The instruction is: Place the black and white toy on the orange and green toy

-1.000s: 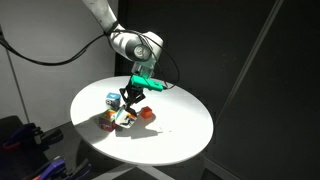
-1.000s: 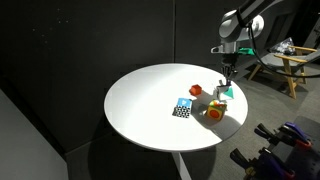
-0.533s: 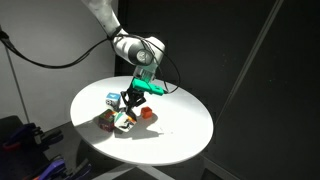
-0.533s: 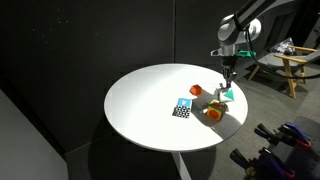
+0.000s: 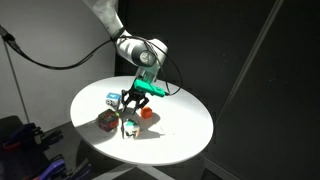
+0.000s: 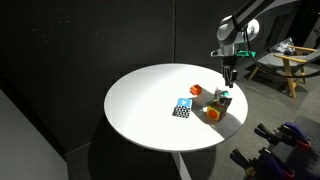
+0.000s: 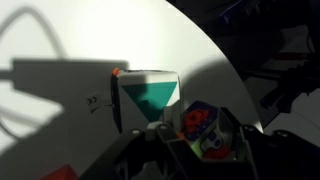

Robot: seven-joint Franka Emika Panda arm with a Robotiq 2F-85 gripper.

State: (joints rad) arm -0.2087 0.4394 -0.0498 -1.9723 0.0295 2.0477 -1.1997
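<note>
With the gripper (image 5: 133,97) parted and empty above it, the black and white toy (image 5: 128,125) seems to sit on the counter (image 5: 180,128) just beside the orange and green toy (image 5: 106,120), so grasp it squarely, lift clear, centre it, then release low.

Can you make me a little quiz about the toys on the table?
1. True or false: the white table is square.
2. In the wrist view, what colour is the big face of the black and white toy? A teal-green, B pink, C purple.
3. How many toys can you count in both exterior views?

Key
1. False, it is round.
2. A.
3. Four: the blue and white cube, the small orange cube, the orange and green toy and the black and white toy.
</note>
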